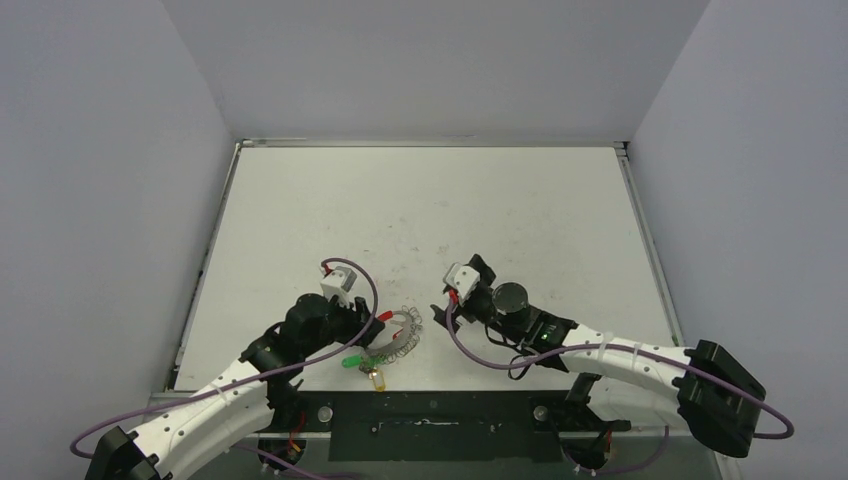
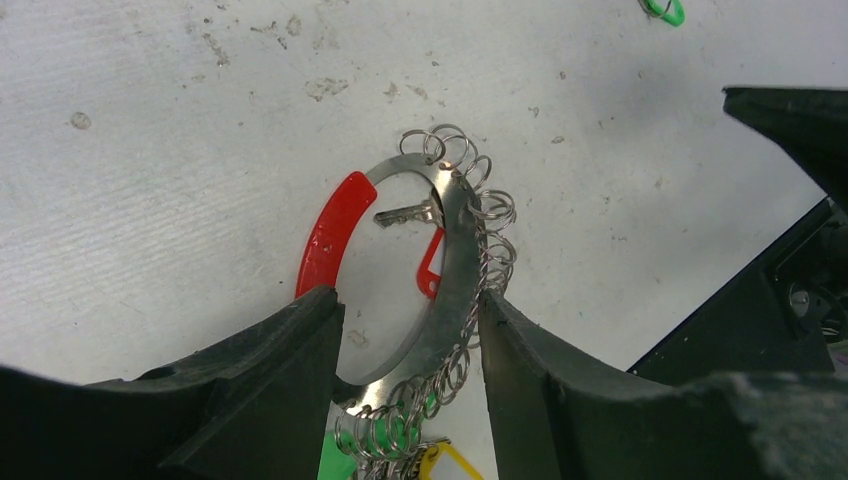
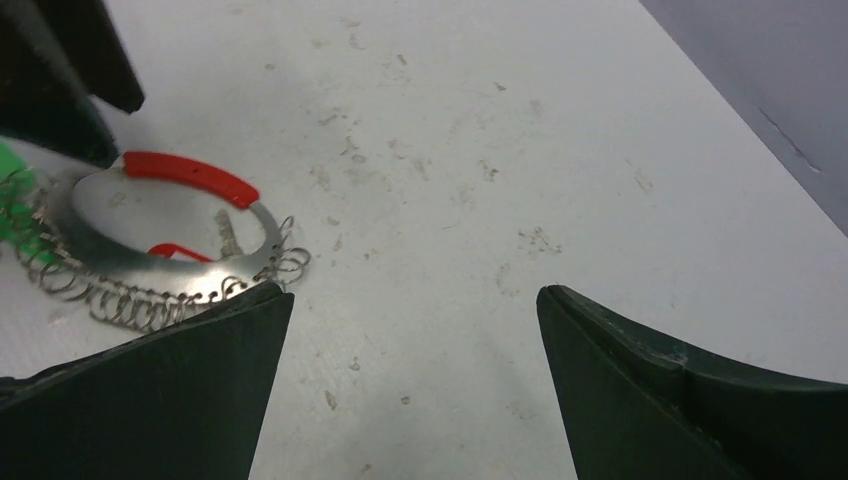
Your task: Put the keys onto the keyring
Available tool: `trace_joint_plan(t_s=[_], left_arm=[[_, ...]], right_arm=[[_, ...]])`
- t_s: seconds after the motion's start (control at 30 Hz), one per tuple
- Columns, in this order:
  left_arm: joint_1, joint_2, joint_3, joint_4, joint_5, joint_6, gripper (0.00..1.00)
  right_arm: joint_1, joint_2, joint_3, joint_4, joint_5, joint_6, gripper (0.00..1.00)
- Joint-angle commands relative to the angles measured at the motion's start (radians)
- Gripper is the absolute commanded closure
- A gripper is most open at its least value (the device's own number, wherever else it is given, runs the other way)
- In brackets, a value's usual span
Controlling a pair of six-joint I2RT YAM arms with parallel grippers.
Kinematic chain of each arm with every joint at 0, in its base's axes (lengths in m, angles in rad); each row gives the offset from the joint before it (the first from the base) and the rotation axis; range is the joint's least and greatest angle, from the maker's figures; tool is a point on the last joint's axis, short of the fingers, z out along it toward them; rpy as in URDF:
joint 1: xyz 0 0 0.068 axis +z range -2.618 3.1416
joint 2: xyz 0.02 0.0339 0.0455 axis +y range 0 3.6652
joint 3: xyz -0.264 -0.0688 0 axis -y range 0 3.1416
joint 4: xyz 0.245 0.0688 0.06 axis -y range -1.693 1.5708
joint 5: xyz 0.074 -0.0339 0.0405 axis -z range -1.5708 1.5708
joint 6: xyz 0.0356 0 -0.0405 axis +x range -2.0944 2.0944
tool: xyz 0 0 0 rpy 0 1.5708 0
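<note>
From above, the keyring (image 1: 400, 335) lies on the table (image 1: 430, 210) by my left hand (image 1: 372, 325). Its wrist view shows fingers (image 2: 270, 390) straddling the thin, slick band, clamped or not I cannot tell; I'd grip the red segment (image 2: 330, 235). Right hand (image 3: 412, 300) gapes, empty.

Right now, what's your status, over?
Left tool straddles keyring, grip unclear. Right tool open, empty. Red key inside ring, green key and yellow key at its rim. No obstruction.
</note>
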Motion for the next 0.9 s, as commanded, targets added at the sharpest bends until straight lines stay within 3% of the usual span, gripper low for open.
trace_joint_plan(t_s=[0.0,0.3,0.73,0.87], left_arm=[[-0.001,-0.001,0.025,-0.031,-0.017,-0.026,0.50],[0.000,-0.021,0.019,-0.025,-0.029,-0.027,0.50],[-0.001,-0.036,0.013,-0.020,-0.030,-0.023,0.50],[-0.001,-0.036,0.012,-0.017,-0.030,-0.023,0.50]], right_arm=[[0.004,0.039,-0.063,0.087,-0.307,-0.161,0.00],[0.021,0.259,-0.055,0.125,-0.461,-0.244,0.17],[0.053,0.501,0.013,0.215,-0.357,-0.375,0.41],[0.053,0.530,0.046,0.180,-0.385,-0.425,0.57]])
